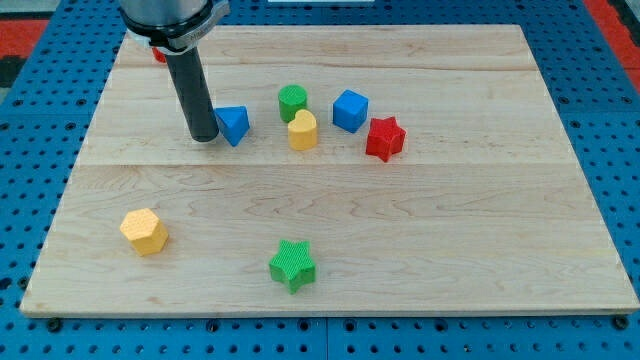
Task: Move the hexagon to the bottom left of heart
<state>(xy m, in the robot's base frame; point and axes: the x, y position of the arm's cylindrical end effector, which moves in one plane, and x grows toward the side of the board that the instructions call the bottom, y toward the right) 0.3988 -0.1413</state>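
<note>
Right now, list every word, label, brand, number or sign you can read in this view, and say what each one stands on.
None: no readable text anywhere in this view.
The wooden board is bare wood grain.
The yellow hexagon, yellow heart and the other blocks carry no marks.
My tip, beside the blue triangle, is on a plain dark rod.
</note>
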